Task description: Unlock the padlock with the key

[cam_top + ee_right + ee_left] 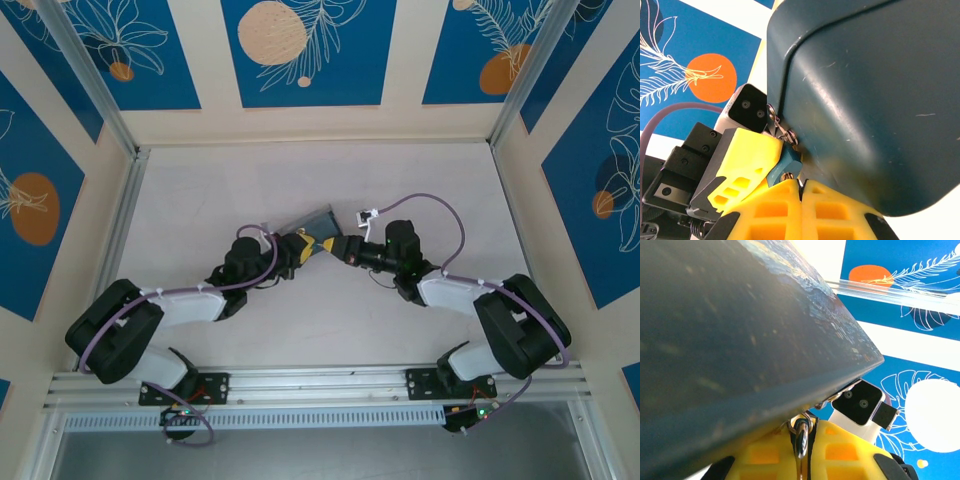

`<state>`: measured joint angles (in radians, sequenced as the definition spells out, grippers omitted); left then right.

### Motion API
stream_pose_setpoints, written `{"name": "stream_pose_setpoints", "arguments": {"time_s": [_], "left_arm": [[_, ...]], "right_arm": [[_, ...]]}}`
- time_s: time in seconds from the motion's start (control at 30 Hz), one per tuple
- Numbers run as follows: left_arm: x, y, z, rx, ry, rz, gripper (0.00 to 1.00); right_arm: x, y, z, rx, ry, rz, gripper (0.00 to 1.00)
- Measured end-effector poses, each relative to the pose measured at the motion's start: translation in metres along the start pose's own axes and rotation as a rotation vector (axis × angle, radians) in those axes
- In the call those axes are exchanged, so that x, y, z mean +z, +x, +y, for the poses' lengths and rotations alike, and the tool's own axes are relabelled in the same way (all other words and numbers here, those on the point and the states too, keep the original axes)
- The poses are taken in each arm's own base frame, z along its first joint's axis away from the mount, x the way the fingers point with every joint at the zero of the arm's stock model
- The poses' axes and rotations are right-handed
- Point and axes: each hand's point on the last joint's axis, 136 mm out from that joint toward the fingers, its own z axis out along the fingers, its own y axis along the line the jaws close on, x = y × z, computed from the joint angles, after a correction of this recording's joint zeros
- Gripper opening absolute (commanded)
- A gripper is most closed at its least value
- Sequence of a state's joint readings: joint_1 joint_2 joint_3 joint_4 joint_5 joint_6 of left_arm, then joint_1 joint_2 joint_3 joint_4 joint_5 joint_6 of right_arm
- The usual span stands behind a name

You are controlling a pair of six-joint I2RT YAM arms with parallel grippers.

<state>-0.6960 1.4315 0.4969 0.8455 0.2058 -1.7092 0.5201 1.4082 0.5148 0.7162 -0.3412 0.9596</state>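
Left gripper (803, 445): it is shut. Its yellow fingers pinch the small metal loop on top of the padlock (800, 431).
Right gripper (801, 192): it is shut too, with its yellow fingers pressed together. A tiny metal bit pokes out at the tips, and we think this is the key (788, 176).
Where the padlock is: it hangs from the little clasp at a corner of the tin box (865, 100), right between the two grippers.
Which way it lies: from the right gripper, the padlock is just to the left, right at the fingertips.
Long side of the key: it seems to point from the right fingertips toward the padlock, but it is too small for us to be sure.
Nearer arm: both are right at the padlock. We think the left one holds it steady and the right one brings the key.
Tin box: it is up off the table, at the height of the grippers, just on the far side of the grippers.
Next move: we think the key has to be in the keyhole and turn. The keyhole is hidden, so we cannot tell if the key is in yet.
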Motion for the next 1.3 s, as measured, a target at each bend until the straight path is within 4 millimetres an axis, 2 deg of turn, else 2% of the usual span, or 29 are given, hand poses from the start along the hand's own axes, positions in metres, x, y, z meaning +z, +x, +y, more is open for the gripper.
{"name": "stream_pose_setpoints", "arguments": {"time_s": [0.3, 0.77, 1.13, 1.2, 1.3], "left_arm": [[0.005, 0.002, 0.000, -0.024, -0.015, 0.017, 0.00], [0.007, 0.003, 0.003, -0.010, -0.043, 0.025, 0.00], [0.008, -0.002, 0.007, 0.013, -0.066, -0.002, 0.00], [0.008, -0.003, 0.009, 0.019, -0.071, -0.006, 0.00], [0.008, 0.000, 0.011, 0.036, -0.079, 0.002, 0.00]], "right_arm": [[-0.003, -0.002, -0.002, 0.056, -0.004, 0.015, 0.00], [0.004, 0.002, -0.004, 0.427, 0.007, 0.013, 0.00], [0.012, 0.002, -0.009, 0.498, 0.022, 0.014, 0.01], [0.013, 0.002, -0.010, 0.501, 0.028, 0.016, 0.14], [0.013, 0.001, -0.008, 0.488, 0.028, 0.006, 0.49]]}}
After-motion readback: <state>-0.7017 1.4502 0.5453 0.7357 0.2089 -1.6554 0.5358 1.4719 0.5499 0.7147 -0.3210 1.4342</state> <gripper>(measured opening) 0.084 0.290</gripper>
